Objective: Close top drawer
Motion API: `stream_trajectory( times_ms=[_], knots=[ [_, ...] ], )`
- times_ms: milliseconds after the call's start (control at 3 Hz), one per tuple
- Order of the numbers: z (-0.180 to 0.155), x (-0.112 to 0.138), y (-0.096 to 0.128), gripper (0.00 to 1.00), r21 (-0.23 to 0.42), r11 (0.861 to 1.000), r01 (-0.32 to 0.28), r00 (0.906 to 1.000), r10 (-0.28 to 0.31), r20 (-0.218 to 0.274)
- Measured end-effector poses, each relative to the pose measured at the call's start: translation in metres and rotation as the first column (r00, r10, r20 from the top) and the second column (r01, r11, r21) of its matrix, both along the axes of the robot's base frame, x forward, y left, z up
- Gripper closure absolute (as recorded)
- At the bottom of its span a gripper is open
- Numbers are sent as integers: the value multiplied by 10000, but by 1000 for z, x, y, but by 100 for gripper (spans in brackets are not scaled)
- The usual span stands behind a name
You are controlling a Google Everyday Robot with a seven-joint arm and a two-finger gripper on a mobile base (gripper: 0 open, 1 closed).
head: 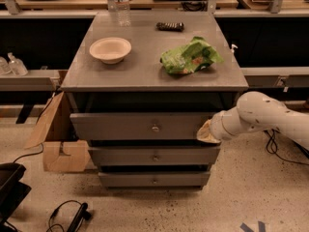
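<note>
The top drawer (pixel 140 125) is a wide grey front with a small metal knob (pixel 155 128), uppermost of three in the grey cabinet (pixel 149 71). It stands out only slightly from the cabinet, with a dark gap above it. My gripper (pixel 207 132) comes in from the right on a white arm (pixel 260 115) and presses against the right end of the top drawer's front.
On the cabinet top sit a paper bowl (pixel 110 49), a green chip bag (pixel 190 57), a water bottle (pixel 121 4) and a dark bar (pixel 170 26). Two lower drawers (pixel 154 156) sit below. A cardboard box (pixel 58 139) stands left; cables (pixel 67 216) lie on the floor.
</note>
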State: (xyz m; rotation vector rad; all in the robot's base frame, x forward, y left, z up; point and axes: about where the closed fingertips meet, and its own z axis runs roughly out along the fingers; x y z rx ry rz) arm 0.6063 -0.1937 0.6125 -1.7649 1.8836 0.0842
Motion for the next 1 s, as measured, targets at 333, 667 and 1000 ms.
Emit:
stream_trajectory(
  times_ms=[333, 667, 1000],
  knots=[
    [0, 0, 0, 100, 0, 10000, 0, 10000, 0, 0],
    [10, 31, 6, 100, -213, 9997, -143, 9996, 148, 237],
    [10, 31, 6, 100, -213, 9997, -144, 9996, 149, 236]
  ],
)
